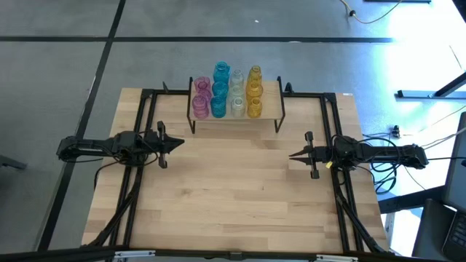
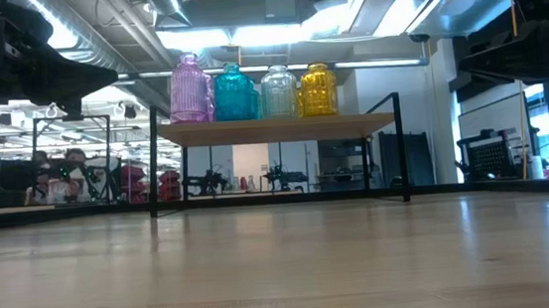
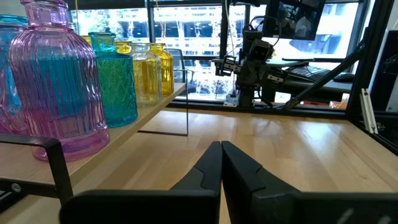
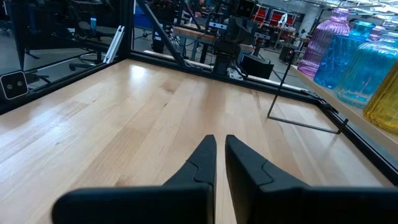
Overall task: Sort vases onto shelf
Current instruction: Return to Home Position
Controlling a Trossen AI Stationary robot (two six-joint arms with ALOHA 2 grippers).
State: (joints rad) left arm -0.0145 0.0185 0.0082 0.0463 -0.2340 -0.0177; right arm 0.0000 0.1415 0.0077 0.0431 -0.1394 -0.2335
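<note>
All the vases (image 1: 226, 92) I can see are already sitting upright on the shelf (image 1: 271, 110), grouped in four colour columns running front to back: pink (image 2: 189, 90), teal-blue (image 2: 234, 93), clear (image 2: 278, 92), amber-yellow (image 2: 318, 89). Nothing is lying loose on the desk (image 1: 233, 189) in any view, so I'm judging the sort as done or nearly so. The shelf is standing at the far edge of the desk, centred between the arms, and both arms are sitting well back from it. The left gripper (image 1: 178, 143) is hovering over the desk's left side with jaws clenched on nothing, pointing inward toward the right arm; the shelf lies off to one side of its jaws, not ahead. The right gripper (image 1: 293, 154) is mirroring it on the right, jaws pinched nearly together and empty, shelf also off to the side. Both look about equally near the shelf, pink column nearer the left, amber nearer the right. Any further move would need a turn toward the shelf first.
</note>
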